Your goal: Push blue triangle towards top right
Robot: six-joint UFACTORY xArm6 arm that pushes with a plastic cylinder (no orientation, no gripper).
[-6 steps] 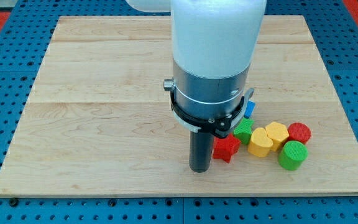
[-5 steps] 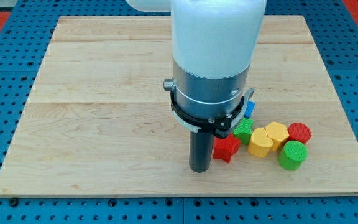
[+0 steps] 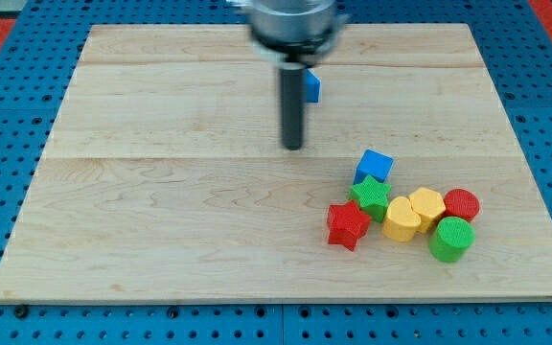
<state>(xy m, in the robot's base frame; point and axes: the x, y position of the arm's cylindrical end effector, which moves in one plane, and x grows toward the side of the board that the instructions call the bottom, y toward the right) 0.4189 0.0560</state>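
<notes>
My tip [image 3: 293,147] rests on the wooden board [image 3: 161,211], a little above its centre. A small blue block [image 3: 312,86], apparently the blue triangle, sits just to the right of the rod near the view's top, partly hidden by it. My tip is below it and slightly to its left, not touching it. A blue cube [image 3: 375,165] lies to the lower right of my tip.
A cluster lies at the lower right: red star [image 3: 349,225], green block [image 3: 372,198], two yellow blocks [image 3: 402,218] [image 3: 427,204], red cylinder [image 3: 462,204] and green cylinder [image 3: 450,239]. Blue pegboard surrounds the board.
The arm has moved from beside the red star up towards the view's top. The blue cube, partly hidden before, and the small blue block, hidden before, now show. The cluster has not moved.
</notes>
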